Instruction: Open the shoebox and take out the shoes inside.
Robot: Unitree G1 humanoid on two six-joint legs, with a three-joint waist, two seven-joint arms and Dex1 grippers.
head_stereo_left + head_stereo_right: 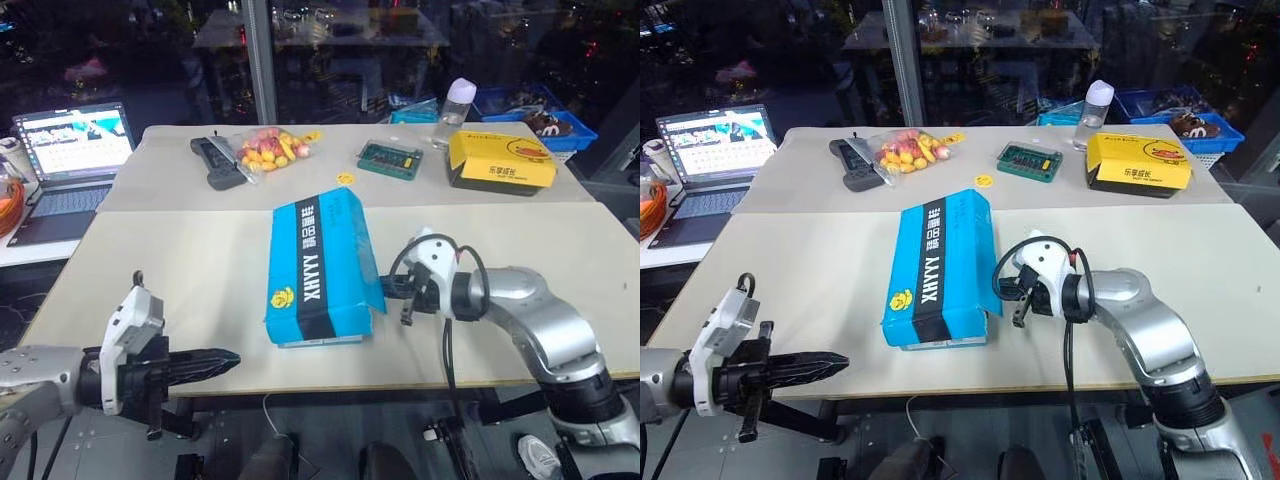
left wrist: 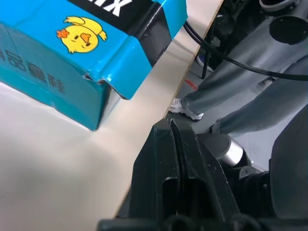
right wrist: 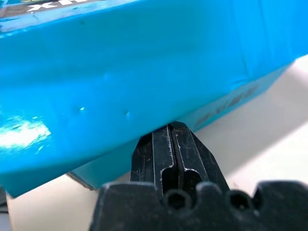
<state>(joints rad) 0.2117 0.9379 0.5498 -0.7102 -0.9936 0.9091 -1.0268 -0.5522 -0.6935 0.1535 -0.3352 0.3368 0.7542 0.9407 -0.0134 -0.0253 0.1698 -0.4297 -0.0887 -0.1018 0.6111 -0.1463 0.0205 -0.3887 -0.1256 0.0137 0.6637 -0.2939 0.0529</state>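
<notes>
Both jaws pressed together; yellow box (image 1: 501, 161), fruit bag (image 1: 272, 149) lie behind shoebox (image 1: 318, 267).

You're facing two pale tables (image 1: 180, 270) pushed together, the seam running 9 to 3 o'clock. At 10 o'clock an open laptop (image 1: 72, 150) glows on a side desk. At 12 o'clock a dark glass wall (image 1: 330, 50) with a grey post (image 1: 259, 60) reflects clutter.
</notes>
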